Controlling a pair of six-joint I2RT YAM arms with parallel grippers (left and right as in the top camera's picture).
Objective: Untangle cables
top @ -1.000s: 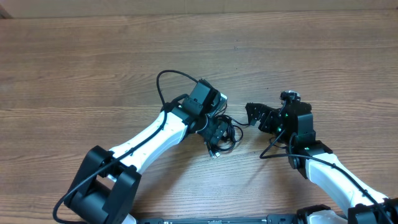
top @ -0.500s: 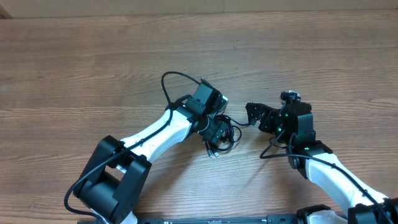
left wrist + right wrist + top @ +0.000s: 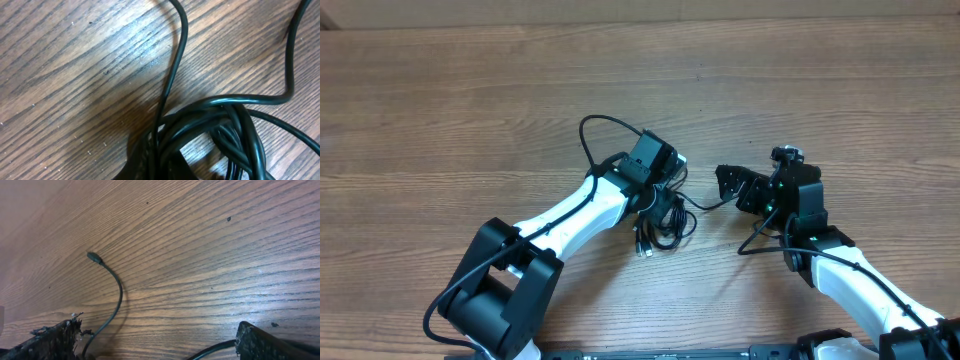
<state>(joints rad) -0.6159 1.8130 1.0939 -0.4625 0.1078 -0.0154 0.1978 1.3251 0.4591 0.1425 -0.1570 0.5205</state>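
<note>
Cables: knot of thin black flexible cables (image 3: 665, 228), mid brown wood-grain worktop (image 3: 470, 100), between the arms.
Left jaws: closed on the knot.
Right jaws: wide open, empty (a plug-tipped strand (image 3: 116, 297) lies near).
Method: I would anchor left, pinch that strand, and draw it out gently.

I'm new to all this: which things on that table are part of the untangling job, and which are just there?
Part of the job:
- the cables, bunched together
- the left gripper, shut on them
- the right gripper, open, close by

Just there:
- the wooden table
- the thick black wire looped on the left arm
</note>
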